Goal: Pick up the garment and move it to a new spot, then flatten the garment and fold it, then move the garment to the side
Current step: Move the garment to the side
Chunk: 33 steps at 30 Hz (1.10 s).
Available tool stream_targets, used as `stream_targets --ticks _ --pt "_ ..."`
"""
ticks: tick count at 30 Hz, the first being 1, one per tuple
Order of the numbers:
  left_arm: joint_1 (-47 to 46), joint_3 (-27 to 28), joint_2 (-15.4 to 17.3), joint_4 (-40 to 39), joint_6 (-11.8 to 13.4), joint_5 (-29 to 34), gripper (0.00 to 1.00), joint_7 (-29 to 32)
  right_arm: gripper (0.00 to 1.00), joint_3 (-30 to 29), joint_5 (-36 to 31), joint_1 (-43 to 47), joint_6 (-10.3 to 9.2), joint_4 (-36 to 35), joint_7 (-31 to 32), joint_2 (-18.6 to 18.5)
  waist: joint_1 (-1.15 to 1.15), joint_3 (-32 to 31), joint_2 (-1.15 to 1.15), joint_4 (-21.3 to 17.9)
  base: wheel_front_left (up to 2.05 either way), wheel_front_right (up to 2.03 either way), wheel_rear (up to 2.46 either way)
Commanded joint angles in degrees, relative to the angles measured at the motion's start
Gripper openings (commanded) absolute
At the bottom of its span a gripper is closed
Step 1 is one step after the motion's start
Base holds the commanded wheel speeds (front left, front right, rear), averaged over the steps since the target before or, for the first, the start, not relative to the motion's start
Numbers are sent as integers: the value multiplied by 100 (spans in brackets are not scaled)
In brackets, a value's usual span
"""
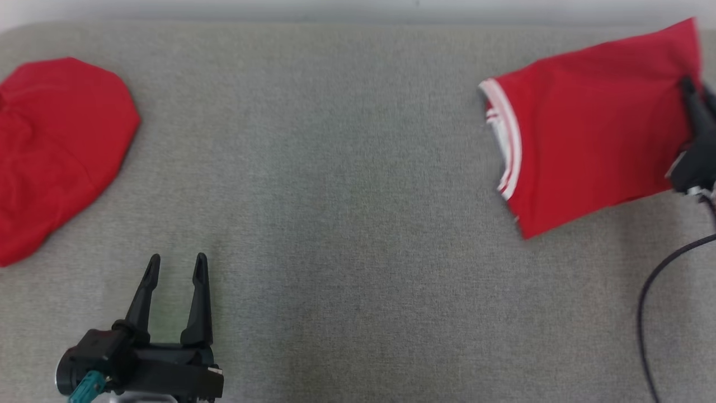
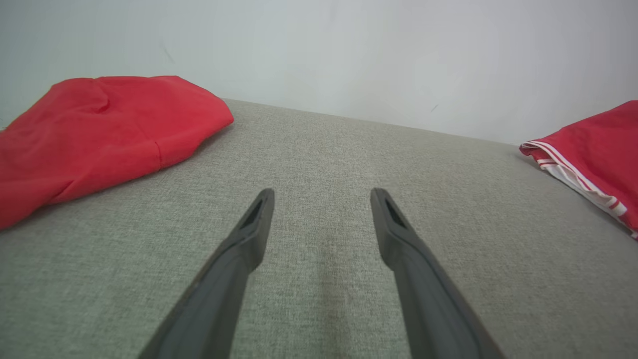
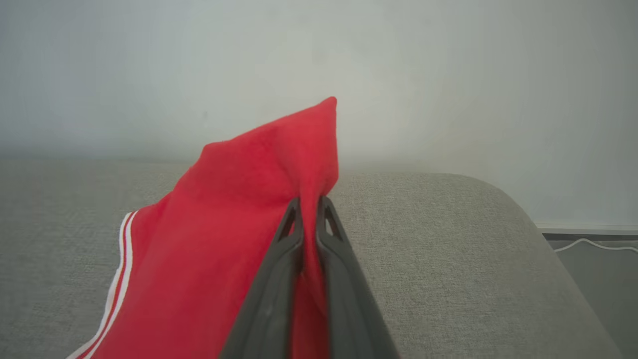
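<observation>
Right end effector [image 3: 310,202]: pinched shut on corner of folded red garment [image 1: 587,129], far right of desk [image 1: 335,196]. Left end effector [image 1: 176,260]: spread, empty. Risk: unfolding or slipping under single-corner drag.

Nothing to read here: the garment [image 1: 593,123] at the upper right of the frame carries plain white stripes along its trim and no lettering, and no text, label, brand, number or sign is legible anywhere else.
</observation>
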Motion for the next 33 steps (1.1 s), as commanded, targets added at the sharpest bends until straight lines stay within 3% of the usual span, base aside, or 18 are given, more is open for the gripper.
stream_targets --ticks 1,17,25,26,27,33 --pt "-85 0 52 -28 -20 57 100 -20 0 31 3 -83 3 53 -18 -109 -1 212 -1 -93 0 0 0" --pt "-288 -12 270 -395 1 175 100 19 0 616 -147 -1075 2 901 30 -1112 -1 641 -1 -165 0 0 0" --pt "-222 -6 336 -560 72 182 100 73 0 874 -121 -1343 2 1204 11 -1083 -1 692 -1 -217 0 0 0" --pt "-218 -9 341 -577 79 184 100 83 41 909 -182 -1366 1 1257 27 -1075 -1 697 -1 -228 0 0 0" --pt "-217 -13 345 -591 83 185 100 84 100 948 -212 -1392 1 1331 68 -1050 -1 701 -1 -236 0 0 0" --pt "-225 -29 366 -622 119 169 100 100 100 1016 -360 -1564 2 1519 -177 -982 -1 700 -1 -263 0 0 0"
